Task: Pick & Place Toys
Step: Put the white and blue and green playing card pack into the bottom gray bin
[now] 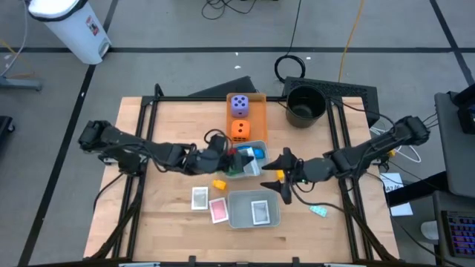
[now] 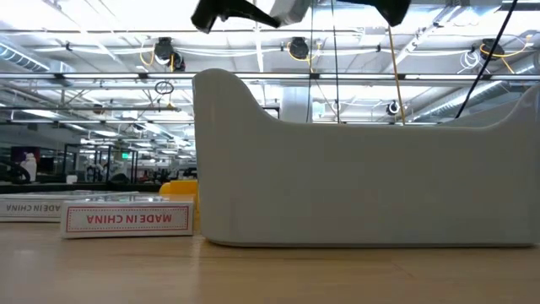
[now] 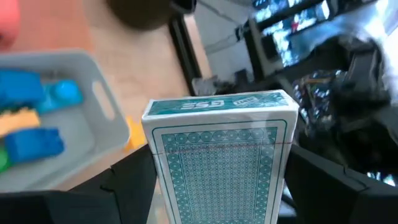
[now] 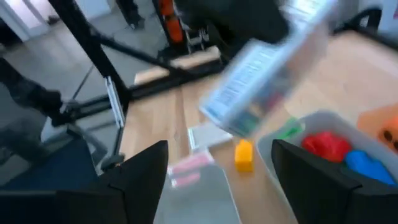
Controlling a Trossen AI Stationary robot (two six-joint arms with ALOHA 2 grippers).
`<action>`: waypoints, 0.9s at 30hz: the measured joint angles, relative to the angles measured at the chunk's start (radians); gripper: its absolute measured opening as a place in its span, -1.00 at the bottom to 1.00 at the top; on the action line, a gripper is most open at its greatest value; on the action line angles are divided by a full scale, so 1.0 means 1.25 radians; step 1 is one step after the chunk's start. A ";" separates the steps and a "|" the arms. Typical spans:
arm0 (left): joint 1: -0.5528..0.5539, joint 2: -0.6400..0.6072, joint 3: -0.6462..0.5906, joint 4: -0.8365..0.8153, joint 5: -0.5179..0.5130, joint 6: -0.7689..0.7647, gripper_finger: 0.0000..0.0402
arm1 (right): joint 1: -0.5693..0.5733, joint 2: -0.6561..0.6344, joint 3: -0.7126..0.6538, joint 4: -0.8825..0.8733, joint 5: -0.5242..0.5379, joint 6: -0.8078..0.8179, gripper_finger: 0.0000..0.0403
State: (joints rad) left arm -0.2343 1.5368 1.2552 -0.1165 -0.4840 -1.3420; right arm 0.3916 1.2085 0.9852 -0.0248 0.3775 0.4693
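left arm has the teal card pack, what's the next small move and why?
Probably carry the teal card pack, gripped by the left gripper, toward the right gripper for a handover. It hangs beside the brick tray; the right gripper is open, empty.

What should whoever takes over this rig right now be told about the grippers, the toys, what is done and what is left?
Left gripper: shut on a teal card deck, held up beside the grey brick tray.
Right gripper: open, empty, close by.
Done: purple die and orange die sit on the orange tray; one card lies in the second grey tray.
Left: white card, pink card, yellow brick and a teal piece on the bare table.
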 joint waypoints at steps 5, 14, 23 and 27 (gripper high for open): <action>0.032 0.000 0.000 0.018 -0.012 0.004 0.48 | 0.000 0.035 0.000 0.075 0.152 -0.038 0.47; 0.063 0.000 0.000 0.101 -0.011 0.032 0.48 | -0.029 0.097 0.000 0.181 0.263 -0.036 0.47; 0.067 0.000 0.000 0.117 -0.011 0.041 0.48 | -0.036 0.127 0.000 0.251 0.355 -0.054 0.26; 0.068 0.000 0.000 0.117 -0.012 0.040 0.57 | -0.034 0.128 0.000 0.270 0.389 -0.089 0.05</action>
State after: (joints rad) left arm -0.1490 1.5372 1.2552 0.0302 -0.4987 -1.2922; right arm 0.3489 1.3682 0.9852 0.3132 0.8639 0.3579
